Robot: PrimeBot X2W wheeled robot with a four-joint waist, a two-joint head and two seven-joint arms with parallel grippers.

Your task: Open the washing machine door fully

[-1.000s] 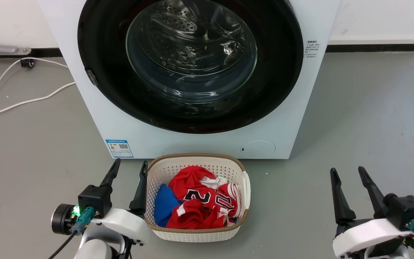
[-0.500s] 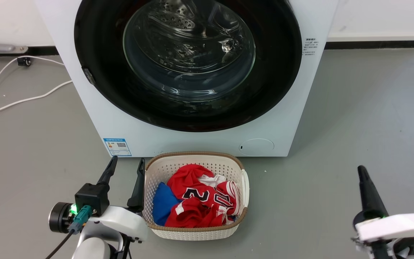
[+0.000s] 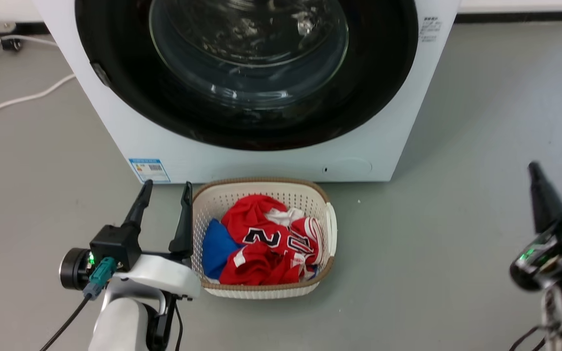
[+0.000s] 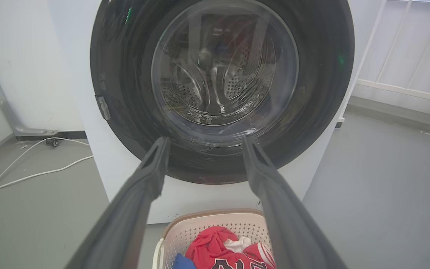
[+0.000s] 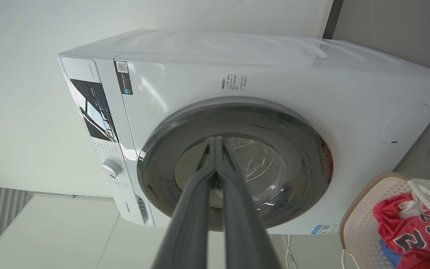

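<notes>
Washing machine door [image 3: 249, 73], a glossy black ring round a clear glass bowl, lies shut and flush against the front of the white washing machine [image 3: 242, 163], straight ahead of the robot. Through the glass the steel drum looks bare. No opening has begun, so the whole task is left. On the floor just before the machine stands a white laundry basket [image 3: 259, 291] with a brown rim, holding a red jersey [image 3: 261, 243] with dark numbers, a blue garment [image 3: 215, 248] and a scrap of white cloth. The left gripper [image 3: 168, 185] is held level at about the height of the door's lower part, fingers spread wide and empty, well above the basket and clear of its rim. The right gripper [image 5: 215, 140] is off to the right, turned on its side, fingers pressed together on nothing and aimed at the door. I judge the risks so: closed fingers may slip off the glossy rim if they catch no edge. A small grey fitting [image 4: 103, 107] on the door's left edge may be handle or hinge, I cannot tell, and pulling the wrong side would strain it. A low reach could knock the basket, and a short pull would leave the door half open.
</notes>
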